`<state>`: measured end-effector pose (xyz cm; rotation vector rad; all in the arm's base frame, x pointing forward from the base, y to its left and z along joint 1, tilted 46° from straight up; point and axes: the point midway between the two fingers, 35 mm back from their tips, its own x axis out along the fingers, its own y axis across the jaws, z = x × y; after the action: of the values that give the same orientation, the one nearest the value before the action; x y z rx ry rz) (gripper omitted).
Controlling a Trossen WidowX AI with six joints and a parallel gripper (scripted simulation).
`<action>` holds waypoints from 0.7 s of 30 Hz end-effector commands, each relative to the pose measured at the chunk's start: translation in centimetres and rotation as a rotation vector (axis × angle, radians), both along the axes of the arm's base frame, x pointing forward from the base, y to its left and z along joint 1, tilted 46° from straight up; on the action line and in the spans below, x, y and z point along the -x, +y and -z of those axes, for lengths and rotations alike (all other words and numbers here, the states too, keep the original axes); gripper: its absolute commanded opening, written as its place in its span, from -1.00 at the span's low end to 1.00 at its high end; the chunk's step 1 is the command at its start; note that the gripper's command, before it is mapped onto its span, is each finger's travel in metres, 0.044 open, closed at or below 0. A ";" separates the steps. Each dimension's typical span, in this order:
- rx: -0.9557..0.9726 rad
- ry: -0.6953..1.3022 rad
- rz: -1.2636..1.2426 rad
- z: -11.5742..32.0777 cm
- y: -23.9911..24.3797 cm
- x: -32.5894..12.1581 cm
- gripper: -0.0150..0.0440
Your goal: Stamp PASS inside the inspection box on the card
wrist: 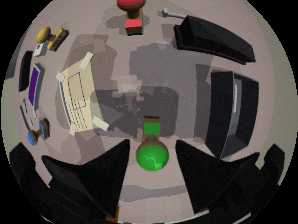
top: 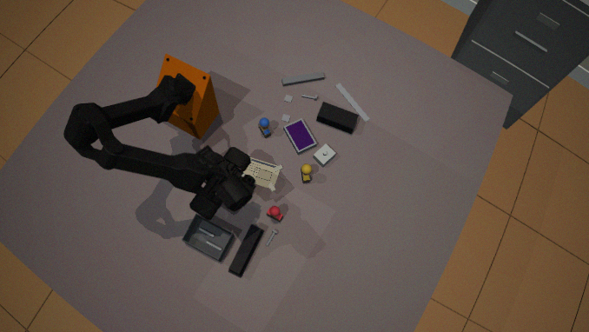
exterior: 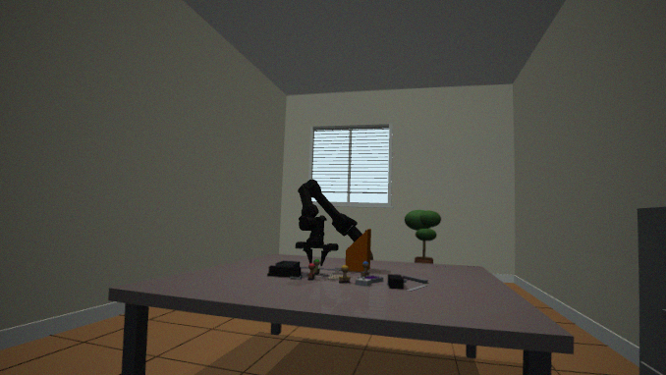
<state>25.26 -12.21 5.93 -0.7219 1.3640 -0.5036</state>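
Note:
My gripper point(exterior: 316, 264) point(wrist: 153, 144) is open and points down, its fingers on either side of the green stamp's knob without visible contact. The green stamp point(wrist: 152, 159) stands upright on the bench; the arm hides it in the top view. The cream card point(top: 270, 178) point(wrist: 90, 95) lies taped beside it, with an outlined box and no ink print visible. The purple ink pad point(top: 300, 136) point(wrist: 34, 86) lies open beyond the card. Red point(top: 274, 211) point(wrist: 131, 4), yellow point(top: 306, 169) point(wrist: 44, 34) and blue point(top: 264, 122) point(wrist: 32, 137) stamps stand around. No stamp's wording is legible.
A grey tray point(top: 221, 256) point(wrist: 215, 115) holding small parts and a long black block point(top: 246, 250) point(wrist: 215, 37) lie near the green stamp. A white block point(top: 321, 157), a black block point(top: 337, 117) and thin bars lie near the pad. An orange bracket point(top: 208, 100) stands at the arm's base.

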 end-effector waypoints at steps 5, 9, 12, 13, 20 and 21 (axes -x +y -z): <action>0.000 0.012 -0.004 1.0 -0.9 0.1 0.27; 0.001 0.012 -0.004 1.3 -1.1 0.1 0.27; 0.001 0.012 -0.004 1.3 -1.1 0.1 0.27; 0.005 0.004 0.000 1.0 -1.1 0.1 0.18; 0.005 0.004 0.000 1.0 -1.1 0.1 -0.11; 0.005 0.004 0.000 1.0 -1.1 0.1 -0.14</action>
<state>25.19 -13.35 4.89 -0.7274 1.3675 -0.5058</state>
